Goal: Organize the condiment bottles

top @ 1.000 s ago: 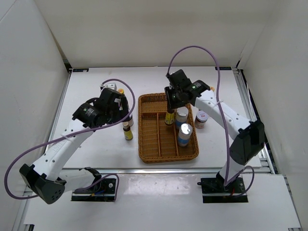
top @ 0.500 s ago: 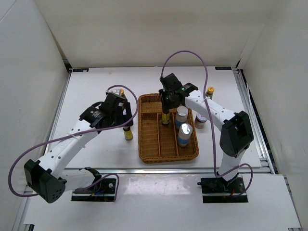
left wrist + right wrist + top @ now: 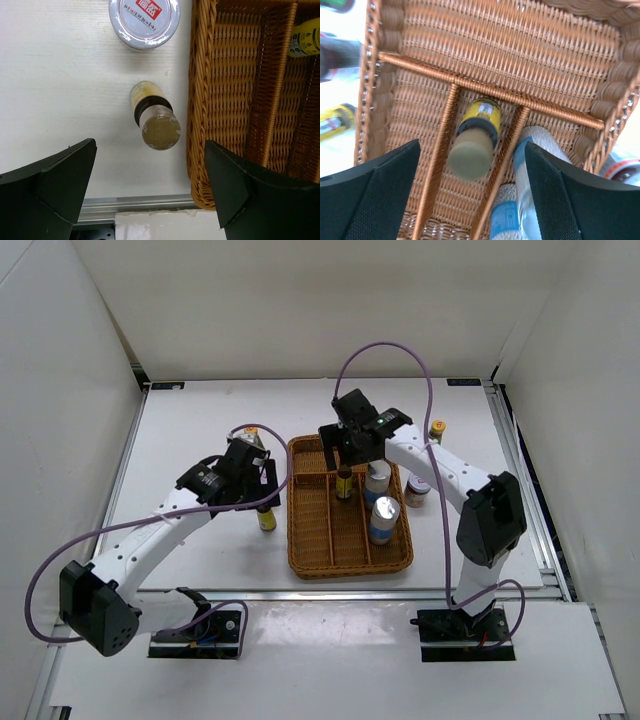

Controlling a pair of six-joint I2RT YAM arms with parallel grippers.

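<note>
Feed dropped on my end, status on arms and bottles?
Left gripper open, over brown bottle beside wicker tray. Right gripper open, above second brown bottle standing in tray's middle lane. Nothing blocking either.

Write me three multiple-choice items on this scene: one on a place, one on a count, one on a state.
1. Where does the brown bottle under the right claw stand?
A) on a jar lid
B) in the wicker tray's middle lane
C) on an arm's base

2. How many silver-topped cylinders stand in the tray?
A) two
B) one
C) four

3. How is the left claw?
A) shut on a bottle
B) out of view
C) open above a second brown bottle on the table

Answers:
1 B, a lane lies on each side of it.
2 A, both stand in the right lane.
3 C, its jaws stand wide apart with the bottle free below.
</note>
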